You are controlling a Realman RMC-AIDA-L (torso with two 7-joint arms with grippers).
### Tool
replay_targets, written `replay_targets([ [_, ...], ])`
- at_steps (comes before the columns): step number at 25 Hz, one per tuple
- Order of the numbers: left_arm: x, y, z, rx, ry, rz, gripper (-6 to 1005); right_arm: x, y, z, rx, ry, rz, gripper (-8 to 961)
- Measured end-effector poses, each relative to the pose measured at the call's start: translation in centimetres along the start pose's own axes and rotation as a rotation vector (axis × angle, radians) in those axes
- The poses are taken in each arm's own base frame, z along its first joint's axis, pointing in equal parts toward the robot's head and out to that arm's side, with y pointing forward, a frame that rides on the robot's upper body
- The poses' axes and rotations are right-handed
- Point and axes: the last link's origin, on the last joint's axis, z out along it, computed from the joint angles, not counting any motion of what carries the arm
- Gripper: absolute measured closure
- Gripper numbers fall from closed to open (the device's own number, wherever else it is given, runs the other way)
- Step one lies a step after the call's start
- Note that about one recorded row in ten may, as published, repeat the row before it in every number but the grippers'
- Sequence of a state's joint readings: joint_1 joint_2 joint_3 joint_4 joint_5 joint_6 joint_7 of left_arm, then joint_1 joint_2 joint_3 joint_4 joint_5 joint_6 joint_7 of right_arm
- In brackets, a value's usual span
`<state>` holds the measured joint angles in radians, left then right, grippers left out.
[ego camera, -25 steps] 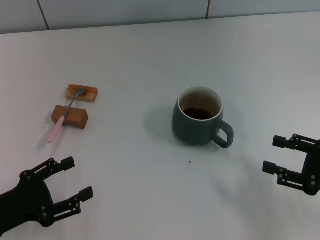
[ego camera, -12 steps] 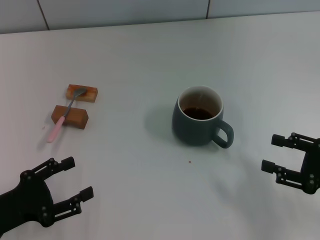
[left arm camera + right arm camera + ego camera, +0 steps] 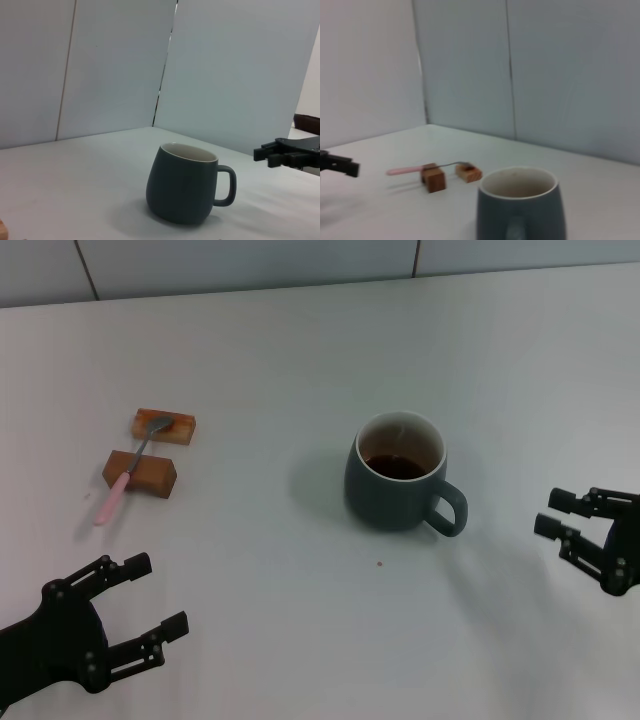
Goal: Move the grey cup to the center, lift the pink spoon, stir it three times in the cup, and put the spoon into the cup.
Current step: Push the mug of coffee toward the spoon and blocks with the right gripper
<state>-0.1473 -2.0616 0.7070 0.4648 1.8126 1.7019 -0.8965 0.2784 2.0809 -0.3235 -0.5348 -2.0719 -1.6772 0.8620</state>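
Note:
The grey cup stands upright near the middle of the white table, with dark liquid inside and its handle turned toward my right gripper. It also shows in the left wrist view and the right wrist view. The pink spoon lies at the left across two brown blocks, its bowl on the far block; it also shows in the right wrist view. My right gripper is partly closed and empty, to the right of the cup's handle. My left gripper is open and empty at the near left.
Two brown blocks hold the spoon off the table. A small dark speck lies in front of the cup. A pale panelled wall runs behind the table's far edge.
My right gripper has moved and turned a little, and its fingers are now closer together, level with the cup's handle. The left gripper, cup and spoon have not moved.

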Motion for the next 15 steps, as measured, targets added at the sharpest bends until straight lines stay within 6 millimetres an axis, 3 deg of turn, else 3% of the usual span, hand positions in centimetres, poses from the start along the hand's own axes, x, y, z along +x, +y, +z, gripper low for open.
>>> replay_targets([
  [7, 0.0, -0.1, 0.0, 0.005, 0.0, 0.002, 157, 0.2, -0.2, 1.1, 0.026, -0.018, -0.051, 800],
  [15, 0.2, -0.3, 0.0, 0.004, -0.001, 0.01, 157, 0.6, -0.9, 2.9, 0.087, -0.013, -0.118, 865],
])
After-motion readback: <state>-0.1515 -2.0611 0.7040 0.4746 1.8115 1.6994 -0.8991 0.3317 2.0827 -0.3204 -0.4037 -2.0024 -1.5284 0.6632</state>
